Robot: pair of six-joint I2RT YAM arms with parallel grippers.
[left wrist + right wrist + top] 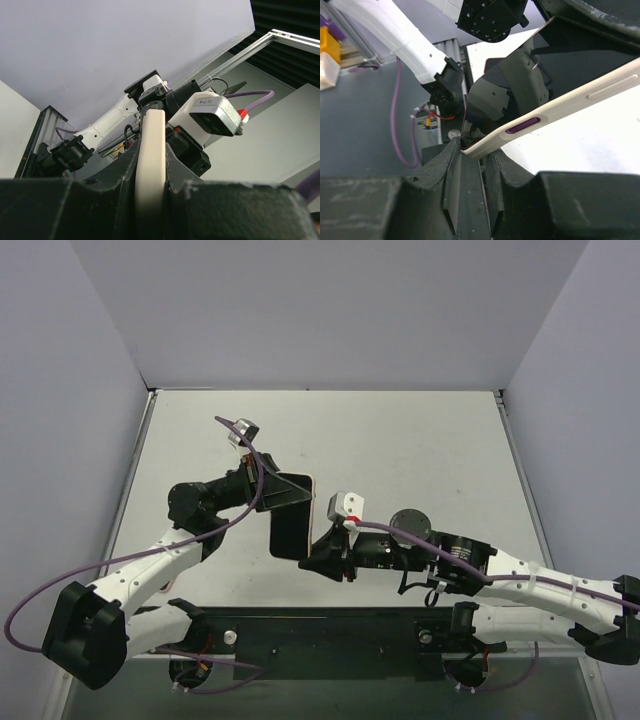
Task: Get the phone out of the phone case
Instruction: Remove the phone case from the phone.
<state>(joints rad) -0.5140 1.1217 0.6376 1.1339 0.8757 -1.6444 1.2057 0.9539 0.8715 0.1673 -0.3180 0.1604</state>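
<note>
While suspending the phone case, phone inside, above the table, long axis twelve to six, clamping its twelve o'clock end in the left gripper and five o'clock corner in the right gripper.

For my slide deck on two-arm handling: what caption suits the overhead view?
Left arm and right arm clamp the cased phone in their jaws from opposite ends, over the table.
</note>
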